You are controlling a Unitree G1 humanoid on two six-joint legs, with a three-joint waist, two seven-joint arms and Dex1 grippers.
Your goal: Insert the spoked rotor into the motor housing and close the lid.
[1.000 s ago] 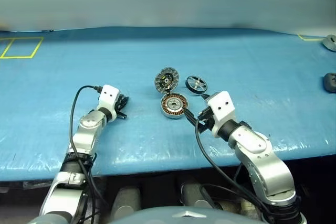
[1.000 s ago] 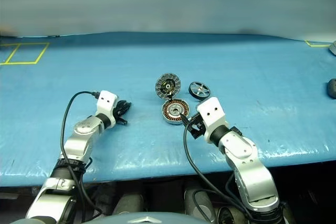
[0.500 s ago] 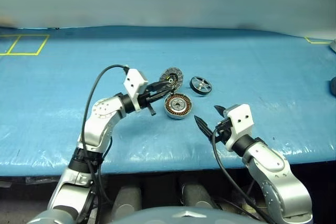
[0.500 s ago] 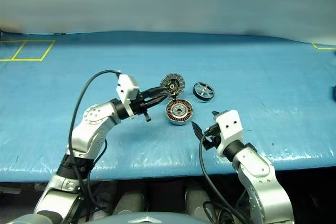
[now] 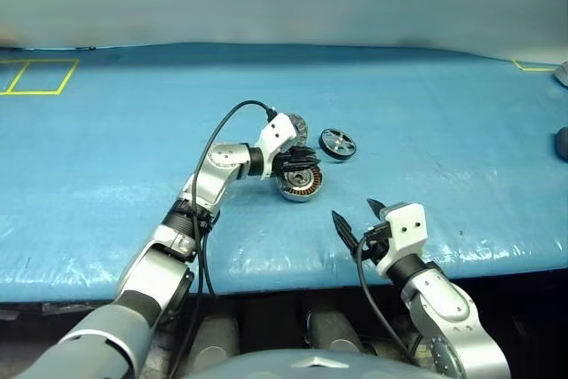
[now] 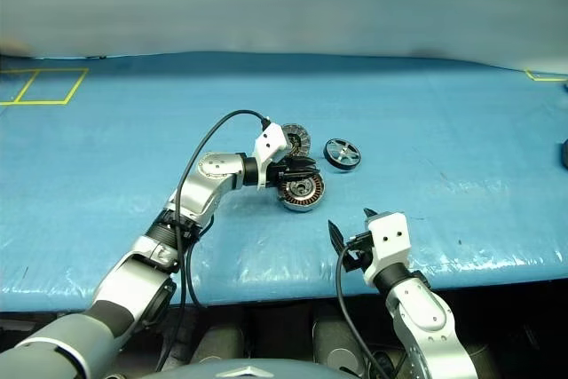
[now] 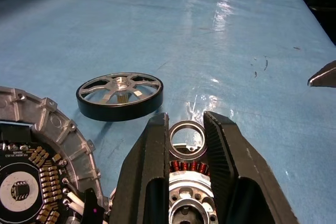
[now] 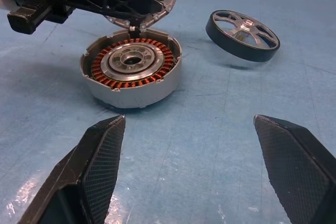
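Saw the left gripper (image 5: pixel 300 164) reaching in across the blue table (image 5: pixel 133 130), with its two black fingers (image 7: pixel 149 166) low over the motor cup (image 8: pixel 134 74). Found those fingers set close, with only a narrow gap between them. Glimpsed the cup's copper windings and silver middle through that gap. Saw a small metal ring pinched there, and could not tell whether the fingertips touched the cup's rim.

Found the lid (image 7: pixel 31 166) just beside that same hand, standing up from the cup's far edge on its hinge. Saw its inner face, with grey segments and a dark hub, turned toward the fingers.

Spotted the spoked wheel (image 7: pixel 119 95) on the table just past the left fingertips, a little to the side of the lid. Saw it apart from both the cup and the hand, untouched and not yet in the cup. Could not tell whether it lay flat or sat tipped on one edge.

Saw the right gripper (image 8: pixel 189 121) nearer the table's front edge with its fingers spread wide and nothing between them. Found the cup straight ahead of this hand and clear of it, and the wheel farther ahead and off to its right.

Noticed a black cable (image 5: pixel 222 130) arching over the left arm, and a dark object (image 5: pixel 561 139) far off to the right.
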